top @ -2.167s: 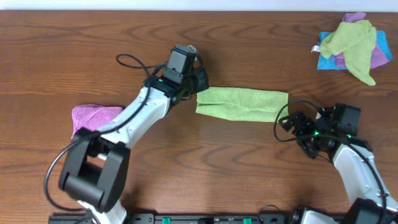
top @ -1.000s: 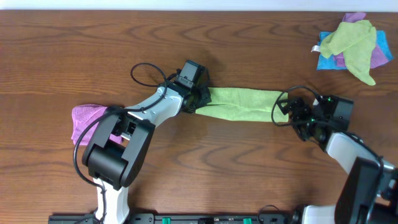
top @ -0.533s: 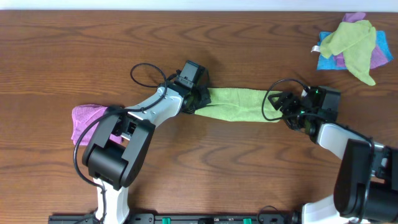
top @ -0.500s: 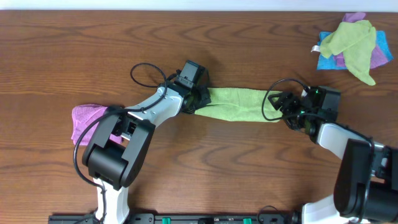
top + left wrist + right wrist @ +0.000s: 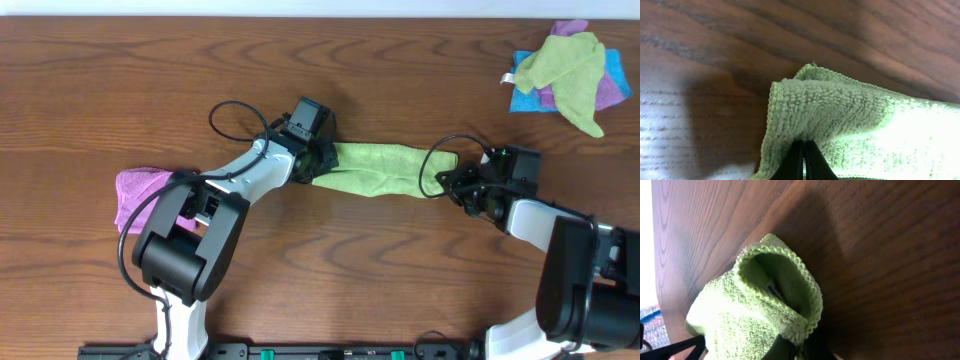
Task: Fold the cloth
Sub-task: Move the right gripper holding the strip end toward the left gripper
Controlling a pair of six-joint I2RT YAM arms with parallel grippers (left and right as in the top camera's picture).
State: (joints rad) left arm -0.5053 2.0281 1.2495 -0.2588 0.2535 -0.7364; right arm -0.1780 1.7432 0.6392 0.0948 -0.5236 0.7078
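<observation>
Cloth (image 5: 385, 168) ends in tight pinch of left fingers (image 5: 796, 162) and right fingers (image 5: 795, 350).

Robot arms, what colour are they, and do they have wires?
Both are white tubes with chunky black joints. The left arm and the right arm each carry a thin black cable that loops out near the wrist. The left gripper and right gripper are black, with thin dark fingers.

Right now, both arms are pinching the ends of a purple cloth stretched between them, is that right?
Not quite: the cloth is green, not purple, as the overhead view shows. The left gripper and the right gripper do each pinch one end of it.
</observation>
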